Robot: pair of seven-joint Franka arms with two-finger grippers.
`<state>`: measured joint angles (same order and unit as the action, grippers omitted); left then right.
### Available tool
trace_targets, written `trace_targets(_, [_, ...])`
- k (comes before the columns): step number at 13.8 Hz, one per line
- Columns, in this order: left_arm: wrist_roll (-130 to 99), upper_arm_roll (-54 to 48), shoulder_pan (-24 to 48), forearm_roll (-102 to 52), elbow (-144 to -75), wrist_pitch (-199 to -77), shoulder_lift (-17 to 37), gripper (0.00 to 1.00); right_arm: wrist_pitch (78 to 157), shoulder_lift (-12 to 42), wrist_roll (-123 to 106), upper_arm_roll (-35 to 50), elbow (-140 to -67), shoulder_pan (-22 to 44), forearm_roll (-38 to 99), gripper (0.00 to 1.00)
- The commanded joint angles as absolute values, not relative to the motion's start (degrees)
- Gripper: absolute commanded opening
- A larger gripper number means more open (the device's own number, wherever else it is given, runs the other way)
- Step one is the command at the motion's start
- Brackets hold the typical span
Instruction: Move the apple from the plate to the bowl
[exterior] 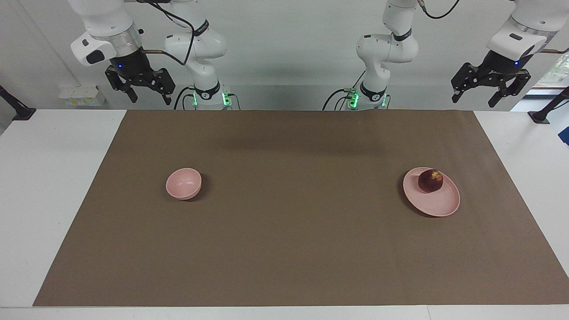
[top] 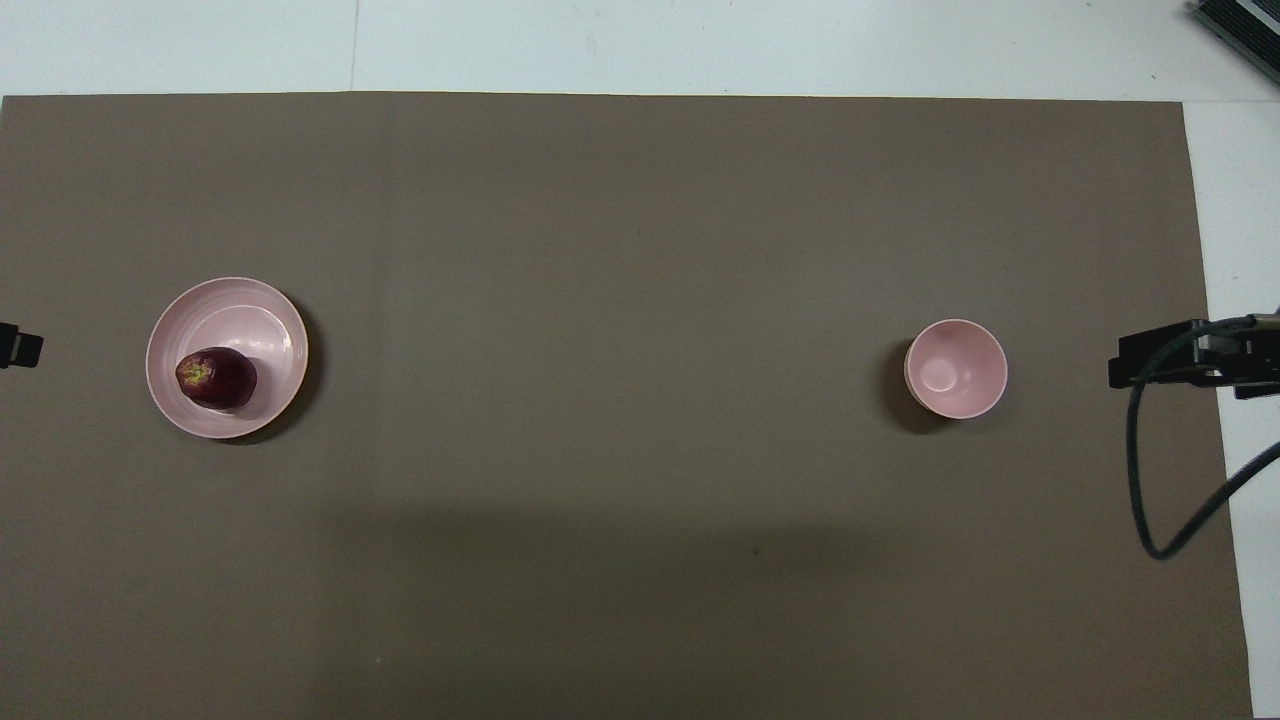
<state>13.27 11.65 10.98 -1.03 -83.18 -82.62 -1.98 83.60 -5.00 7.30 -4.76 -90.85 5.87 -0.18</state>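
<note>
The apple (exterior: 430,181) sits on the plate (exterior: 438,206), toward its robot-side rim, at the left arm's end of the mat (exterior: 284,249), well below the raised, spread left claw (exterior: 491,91). The bowl (exterior: 183,183) waits empty, far under the spread, idle right claw (exterior: 141,86); bare mat between them leaves a free path

A white worktop (exterior: 53,186) carries a large brown mat (exterior: 293,209) that covers most of its middle and leaves white strips bare at both ends. A small black clamp (exterior: 20,111) sits at each end's edge, near the wall. A pale wall (exterior: 284,75) rises past the worktop.
</note>
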Motion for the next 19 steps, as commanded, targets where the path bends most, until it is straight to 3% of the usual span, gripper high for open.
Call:
trace_targets(1, [13.1, 12.1, 12.0, -0.4, -84.1, -82.4, -2.8, 1.00, 87.9, -7.1, 5.7, -4.3, -94.0, 5.8, 0.1, 1.00])
trace_targets(10, [12.8, 12.1, 11.5, -0.4, -84.0, -82.8, -2.8, 1.00, 89.2, -6.7, 6.3, -3.7, -95.9, 6.0, 3.4, 1.00])
trace_targets(15, [12.7, 12.0, 11.6, -0.4, -84.8, -83.4, -3.1, 1.00, 99.7, -4.8, 8.6, -3.7, -102.5, 9.7, 5.4, 1.00])
trace_targets(19, [12.8, 12.0, 12.0, -0.5, -91.5, -88.8, -5.6, 1.00, 105.5, -0.3, 13.2, -3.7, -102.7, 13.5, 5.4, 1.00])
